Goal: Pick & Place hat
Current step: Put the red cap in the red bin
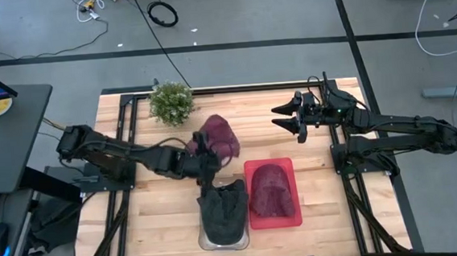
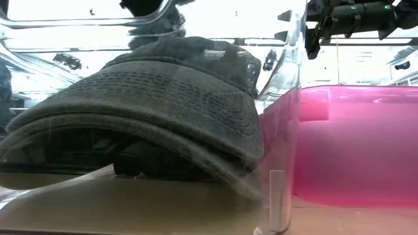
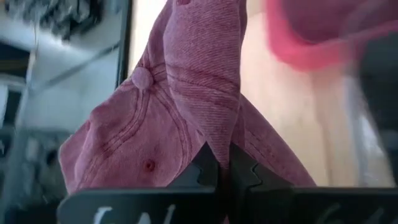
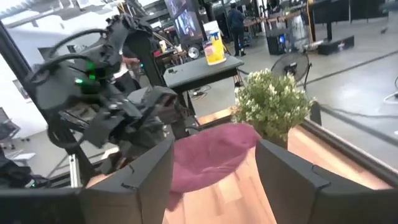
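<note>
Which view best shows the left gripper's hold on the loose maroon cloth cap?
The left wrist view: the left gripper pinches the maroon cloth cap shut between its fingertips. The high view shows the cap small, beside the gripper. The right wrist view shows it distantly. The low view misses it.

Crumpled maroon hat [image 1: 219,137] pinched in left hand [image 1: 201,156]

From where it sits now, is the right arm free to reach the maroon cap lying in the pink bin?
Probably yes: the maroon cap lies uncovered in the open pink bin, and the right pincer hangs open nearby, nothing between.
</note>
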